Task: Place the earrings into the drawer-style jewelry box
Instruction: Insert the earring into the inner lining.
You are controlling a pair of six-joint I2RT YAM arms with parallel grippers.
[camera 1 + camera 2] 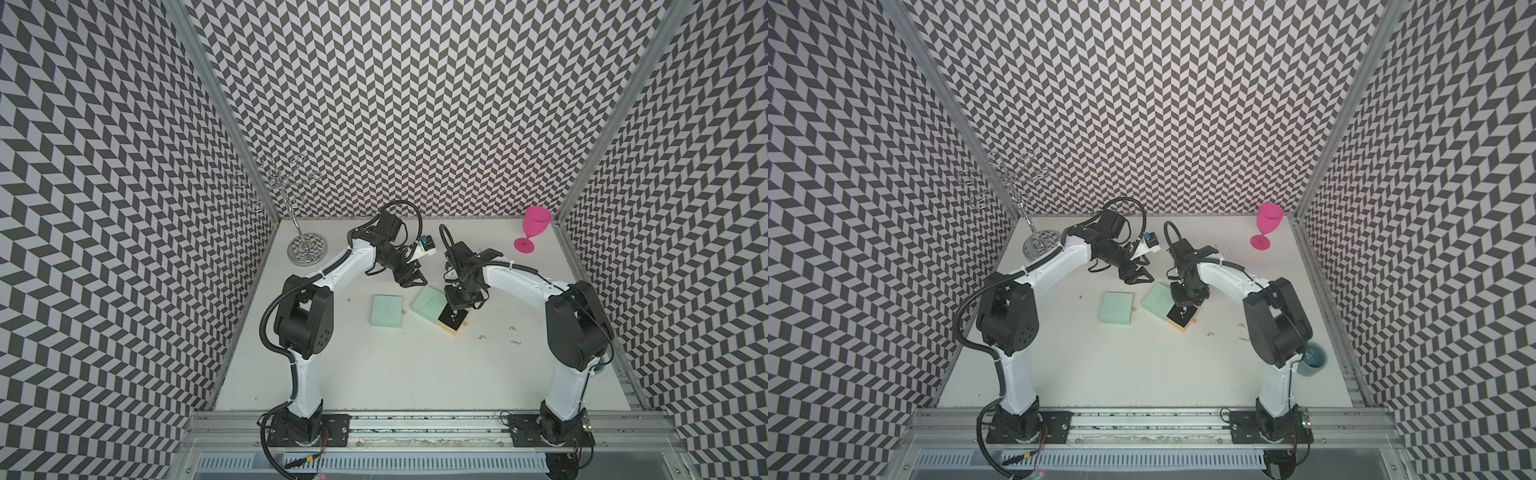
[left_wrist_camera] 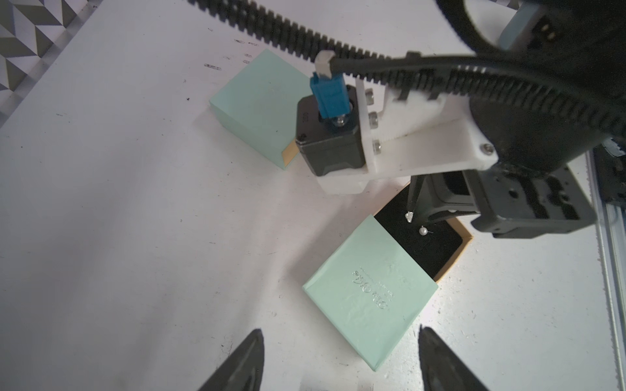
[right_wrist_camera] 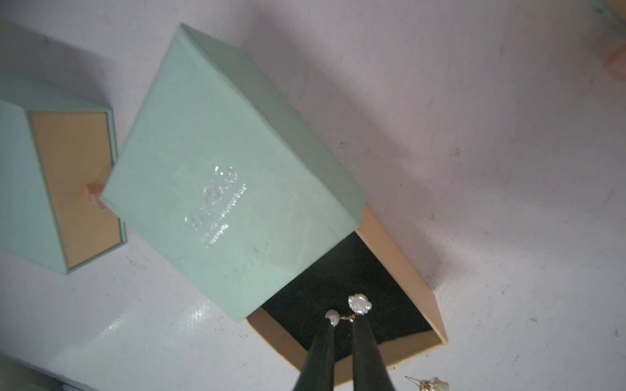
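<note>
Update: your right gripper (image 3: 345,323) pinches a flower-shaped silver earring (image 3: 359,303) over the black-lined open drawer (image 3: 389,304) of the mint cardboard box (image 3: 220,169); left gripper (image 2: 340,328) hangs released.

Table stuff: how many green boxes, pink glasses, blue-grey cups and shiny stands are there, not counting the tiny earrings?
Green boxes: 2
Pink glasses: 1
Blue-grey cups: 1
Shiny stands: 1
Total: 5

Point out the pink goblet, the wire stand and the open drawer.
pink goblet (image 1: 536,225): in a top view, bowl.
wire stand (image 1: 307,248): in a top view, round base.
open drawer (image 3: 389,304): right wrist view, bare black lining.
</note>
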